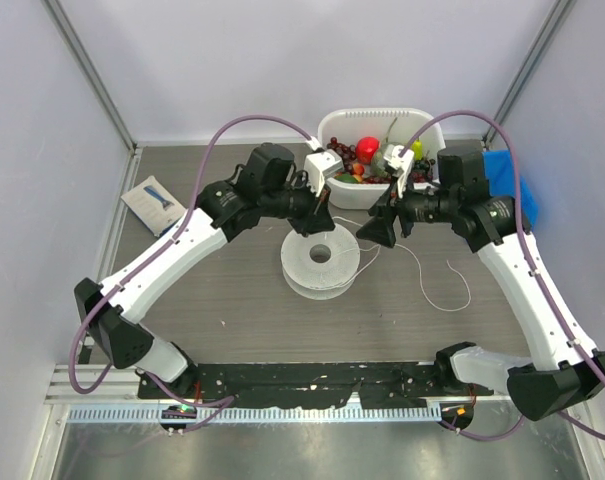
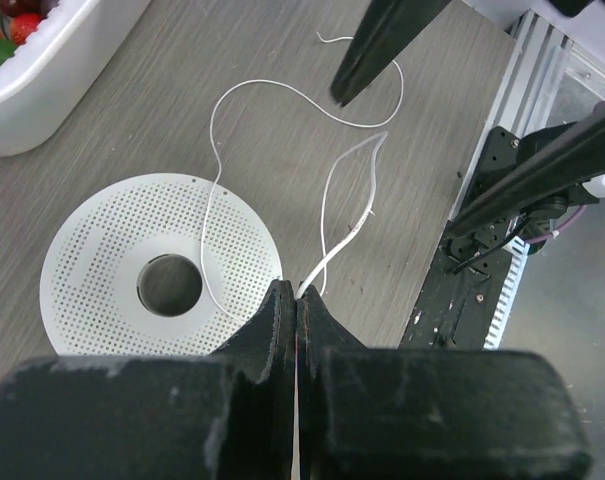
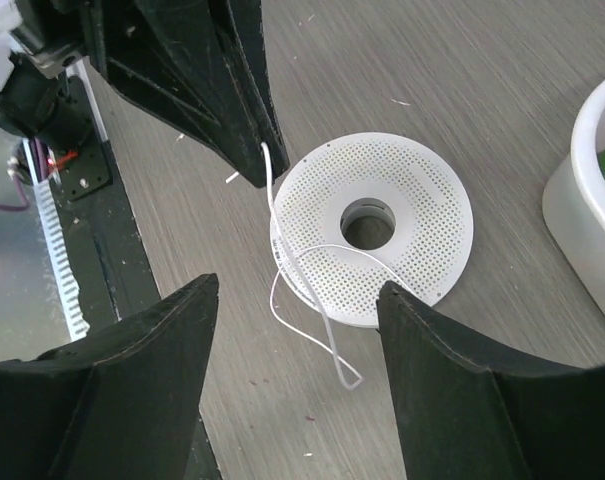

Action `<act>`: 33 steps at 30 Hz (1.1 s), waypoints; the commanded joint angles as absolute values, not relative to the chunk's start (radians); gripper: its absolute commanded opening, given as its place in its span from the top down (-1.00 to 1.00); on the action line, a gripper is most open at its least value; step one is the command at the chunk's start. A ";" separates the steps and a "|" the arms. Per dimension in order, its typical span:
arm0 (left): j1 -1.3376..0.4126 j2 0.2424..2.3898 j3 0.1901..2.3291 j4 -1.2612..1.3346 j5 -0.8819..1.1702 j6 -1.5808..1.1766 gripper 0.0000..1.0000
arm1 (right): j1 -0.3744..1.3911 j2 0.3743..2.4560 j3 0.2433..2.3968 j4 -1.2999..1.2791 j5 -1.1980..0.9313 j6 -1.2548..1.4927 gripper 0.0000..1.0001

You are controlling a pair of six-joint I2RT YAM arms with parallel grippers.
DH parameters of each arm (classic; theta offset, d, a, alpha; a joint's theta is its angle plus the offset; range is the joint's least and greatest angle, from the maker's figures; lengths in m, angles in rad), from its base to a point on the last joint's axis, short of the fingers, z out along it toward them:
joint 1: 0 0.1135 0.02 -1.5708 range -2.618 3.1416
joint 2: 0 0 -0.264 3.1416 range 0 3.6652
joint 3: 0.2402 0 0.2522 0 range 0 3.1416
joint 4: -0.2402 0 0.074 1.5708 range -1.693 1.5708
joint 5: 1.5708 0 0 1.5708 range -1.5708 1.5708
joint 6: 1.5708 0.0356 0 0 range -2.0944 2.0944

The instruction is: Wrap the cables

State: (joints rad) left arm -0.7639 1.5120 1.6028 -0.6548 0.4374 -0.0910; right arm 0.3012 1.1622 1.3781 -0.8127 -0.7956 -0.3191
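Left wrist: left gripper (image 2: 297,300) pinched tight on the cord (image 2: 317,270), well above the spool (image 2: 102,250).
Right wrist: right gripper (image 3: 297,288) jaws apart, empty, hanging above the cord's slack loop beside the spool.
Top: most cord lies loose on the table (image 1: 232,300), right of the spool.
Looks barely begun. Next likely needs the right gripper closing on the cord and the left letting go.

The grey table (image 1: 232,300) carries a perforated spool (image 1: 300,265) at its middle, a white tub (image 1: 372,112) at the far edge, loose cable (image 1: 460,275) toward the right edge, and a packet (image 1: 154,203) near the left edge.
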 commanded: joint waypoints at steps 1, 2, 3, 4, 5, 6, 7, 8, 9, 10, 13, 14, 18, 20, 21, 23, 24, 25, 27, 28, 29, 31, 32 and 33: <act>-0.785 1.505 1.637 -0.601 0.442 -0.054 1.00 | 0.350 1.172 1.390 -0.787 -0.743 -0.385 -0.33; -0.788 1.505 1.635 -0.601 0.442 -0.052 1.00 | 0.353 1.177 1.391 -0.785 -0.741 -0.390 -0.32; -0.787 1.505 1.634 -0.601 0.442 -0.052 1.00 | 0.359 1.180 1.391 -0.785 -0.739 -0.394 -0.26; -0.788 1.505 1.634 -0.601 0.443 -0.054 1.00 | 0.362 1.184 1.391 -0.785 -0.739 -0.397 -0.18; -0.788 1.505 1.634 -0.598 0.443 -0.051 1.00 | 0.370 1.186 1.391 -0.784 -0.738 -0.400 -0.12; -0.788 1.503 1.632 -0.598 0.443 -0.051 1.00 | 0.373 1.189 1.390 -0.785 -0.730 -0.405 -0.01; -0.790 1.500 1.631 -0.595 0.443 -0.049 1.00 | 0.374 1.189 1.387 -0.785 -0.726 -0.410 0.03; -0.788 1.494 1.626 -0.591 0.448 -0.049 1.00 | 0.376 1.190 1.382 -0.784 -0.716 -0.416 0.09; -0.788 1.490 1.618 -0.585 0.456 -0.049 1.00 | 0.379 1.190 1.379 -0.782 -0.706 -0.419 0.11; -0.788 1.483 1.611 -0.577 0.460 -0.049 1.00 | 0.382 1.190 1.374 -0.779 -0.701 -0.420 0.29; -0.787 1.471 1.603 -0.571 0.465 -0.055 1.00 | 0.383 1.195 1.377 -0.778 -0.704 -0.422 0.70; -0.787 1.468 1.600 -0.574 0.468 -0.057 1.00 | 0.383 1.196 1.379 -0.776 -0.707 -0.423 0.88; -0.781 1.445 1.583 -0.577 0.494 -0.045 0.76 | 0.383 1.195 1.390 -0.781 -0.724 -0.425 0.99; -0.726 1.421 1.569 -0.562 0.558 -0.076 0.09 | 0.383 1.189 1.396 -0.796 -0.738 -0.431 0.99; -0.686 1.404 1.550 -0.540 0.613 -0.118 -0.18 | 0.383 1.187 1.399 -0.804 -0.742 -0.431 0.99; -0.589 1.364 1.504 -0.462 0.752 -0.165 -0.48 | 0.382 1.177 1.394 -0.816 -0.762 -0.440 0.99; -0.551 1.344 1.477 -0.445 0.794 -0.176 -0.53 | 0.383 1.167 1.391 -0.815 -0.773 -0.443 0.99; -0.529 1.321 1.457 -0.419 0.792 -0.178 -0.54 | 0.383 1.161 1.387 -0.819 -0.778 -0.448 0.99; -0.525 1.273 1.413 -0.397 0.807 -0.132 -0.53 | 0.383 1.157 1.385 -0.825 -0.798 -0.462 0.99; -0.525 1.249 1.387 -0.390 0.840 -0.077 -0.53 | 0.383 1.157 1.388 -0.833 -0.810 -0.475 0.99; -0.529 1.237 1.365 -0.385 0.868 -0.040 -0.53 | 0.387 1.160 1.396 -0.850 -0.818 -0.483 0.99; -0.537 1.232 1.355 -0.383 0.880 -0.026 -0.48 | 0.388 1.169 1.410 -0.879 -0.831 -0.500 0.99; -0.543 1.241 1.359 -0.390 0.873 -0.026 -0.40 | 0.391 1.175 1.419 -0.891 -0.836 -0.517 0.99; -0.549 1.256 1.371 -0.400 0.867 -0.029 -0.30 | 0.396 1.177 1.422 -0.911 -0.835 -0.537 0.99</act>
